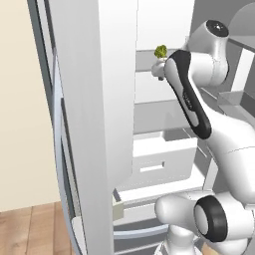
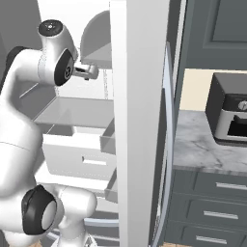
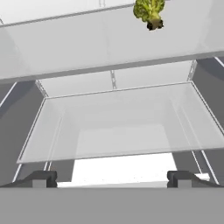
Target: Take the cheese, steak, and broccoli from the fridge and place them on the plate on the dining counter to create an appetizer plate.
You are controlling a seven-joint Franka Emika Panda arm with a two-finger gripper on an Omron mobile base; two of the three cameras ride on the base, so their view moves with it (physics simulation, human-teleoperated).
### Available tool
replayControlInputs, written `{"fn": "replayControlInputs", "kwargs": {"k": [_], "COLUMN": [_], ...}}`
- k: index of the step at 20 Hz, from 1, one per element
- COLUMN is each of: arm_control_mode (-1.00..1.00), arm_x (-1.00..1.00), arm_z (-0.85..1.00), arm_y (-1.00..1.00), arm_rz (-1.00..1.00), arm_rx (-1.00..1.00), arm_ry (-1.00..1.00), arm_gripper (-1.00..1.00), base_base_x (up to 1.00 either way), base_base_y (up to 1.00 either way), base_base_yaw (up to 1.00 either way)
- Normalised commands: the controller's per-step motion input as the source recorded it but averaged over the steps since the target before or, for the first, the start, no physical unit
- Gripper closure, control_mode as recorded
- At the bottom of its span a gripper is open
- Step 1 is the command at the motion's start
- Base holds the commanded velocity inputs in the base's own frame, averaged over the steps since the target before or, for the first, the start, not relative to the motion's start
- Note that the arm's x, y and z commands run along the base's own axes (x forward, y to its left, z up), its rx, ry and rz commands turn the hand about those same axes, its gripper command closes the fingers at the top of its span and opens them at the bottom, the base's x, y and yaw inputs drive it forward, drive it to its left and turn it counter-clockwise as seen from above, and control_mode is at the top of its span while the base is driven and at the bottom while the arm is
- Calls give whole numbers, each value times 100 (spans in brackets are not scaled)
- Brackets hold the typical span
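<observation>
The fridge [image 1: 89, 99] stands open and my arm reaches in between its doors. A yellow-green broccoli [image 1: 160, 51] sits on an upper glass shelf, just above and behind my hand. In the hand view the broccoli [image 3: 149, 13] is at the top, right of centre, one shelf above the one the gripper faces. My gripper [image 3: 111, 181] is open, its fingertips [image 3: 41, 179] spread wide with nothing between them. The cheese, the steak, the plate and the dining counter are out of view.
A white drawer [image 1: 159, 159] sticks out below the shelves. The fridge doors [image 2: 137, 120] flank the arm closely on both sides. To the right a dark countertop oven [image 2: 231, 116] stands on a marble counter [image 2: 202, 149] over dark drawers.
</observation>
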Motion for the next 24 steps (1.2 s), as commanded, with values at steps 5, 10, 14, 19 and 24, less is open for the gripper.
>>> {"fn": "replayControlInputs", "kwargs": {"k": [5, 10, 14, 19, 24], "arm_control_mode": [-100, -100, -100, -100, -100], "arm_x": [43, 12, 8, 14, 33], "arm_z": [0, 0, 4, 13, 5], "arm_y": [-9, -20, -19, -13, -7], "arm_rz": [-1, -9, -11, -8, -4], "arm_rx": [0, -3, -5, -2, 0], "arm_ry": [-7, -2, 0, 0, 0], "arm_gripper": [-100, -100, -100, -100, -100], "base_base_x": [0, 0, 0, 0, 0], "base_base_y": [0, 0, 0, 0, 0], "base_base_yaw": [0, 0, 0, 0, 0]}}
